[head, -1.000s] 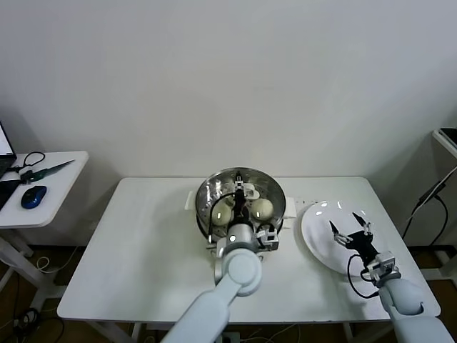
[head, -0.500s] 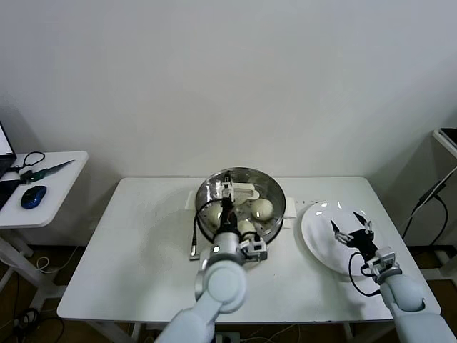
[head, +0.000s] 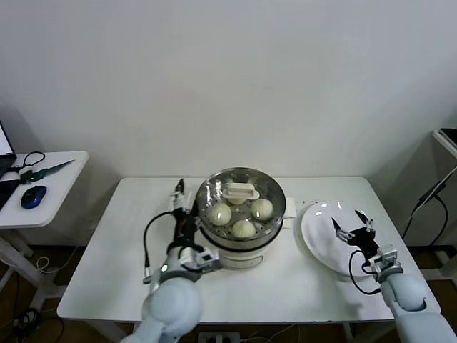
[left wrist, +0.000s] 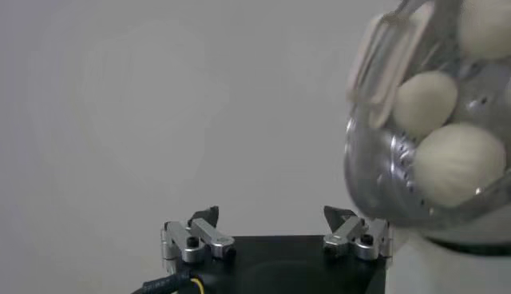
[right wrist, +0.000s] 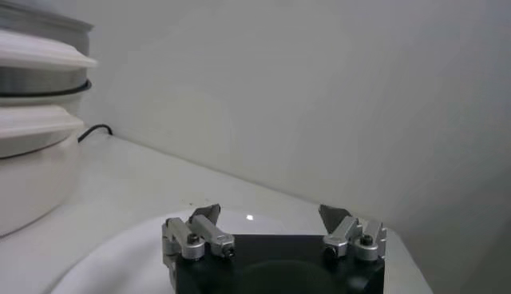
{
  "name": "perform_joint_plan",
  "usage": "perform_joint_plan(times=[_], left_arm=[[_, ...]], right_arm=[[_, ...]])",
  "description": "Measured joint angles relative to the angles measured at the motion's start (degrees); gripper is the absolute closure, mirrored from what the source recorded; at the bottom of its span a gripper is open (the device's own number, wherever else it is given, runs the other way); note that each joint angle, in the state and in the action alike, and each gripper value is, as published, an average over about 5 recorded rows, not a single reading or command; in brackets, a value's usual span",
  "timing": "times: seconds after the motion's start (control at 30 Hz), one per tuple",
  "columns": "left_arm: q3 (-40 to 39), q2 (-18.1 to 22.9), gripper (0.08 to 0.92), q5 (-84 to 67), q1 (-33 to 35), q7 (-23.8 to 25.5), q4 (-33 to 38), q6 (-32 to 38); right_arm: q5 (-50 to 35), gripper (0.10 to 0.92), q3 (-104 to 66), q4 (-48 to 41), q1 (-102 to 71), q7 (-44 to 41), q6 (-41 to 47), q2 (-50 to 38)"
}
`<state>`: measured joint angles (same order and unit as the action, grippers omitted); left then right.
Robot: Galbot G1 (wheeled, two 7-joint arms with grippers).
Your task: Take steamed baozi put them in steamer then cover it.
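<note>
The steamer stands mid-table, a shiny steel pot on a cream base. A glass lid with a white handle lies on top of it. Several cream baozi show through the lid, and they also show in the left wrist view as baozi under the lid handle. My left gripper hangs just left of the pot, open and empty. My right gripper hovers open over the bare white plate.
The white table carries the steamer and plate. A black cord trails behind the steamer base. A side table at far left holds a blue mouse and scissors. A dark stand is at far right.
My left gripper opened, let go over the steamer and drew away to its left side; the lid stays on the pot. The right gripper has barely shifted over the plate.
</note>
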<state>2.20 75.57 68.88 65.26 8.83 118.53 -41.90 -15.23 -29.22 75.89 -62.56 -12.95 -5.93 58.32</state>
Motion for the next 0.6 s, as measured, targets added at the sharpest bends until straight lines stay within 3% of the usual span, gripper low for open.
perform_joint_plan(times=[0.13, 0.3, 0.6], left_arm=[[6.12, -0.74, 0.177, -9.38, 4.37, -4.59, 2.32, 3.41], [14.28, -0.67, 0.177, -21.89, 9.84, -9.33, 3.64, 12.78], [25.72, 1.57, 0.177, -43.07, 16.21, -14.12, 2.51, 26.93]], right_arm=[[0.01, 0.203, -0.12, 0.81, -0.41, 0.04, 0.33, 0.70], [0.23, 0.203, -0.28, 2.09, -0.93, 0.07, 0.53, 1.44], [0.78, 0.203, -1.20, 4.42, -2.14, 0.26, 0.56, 2.39]])
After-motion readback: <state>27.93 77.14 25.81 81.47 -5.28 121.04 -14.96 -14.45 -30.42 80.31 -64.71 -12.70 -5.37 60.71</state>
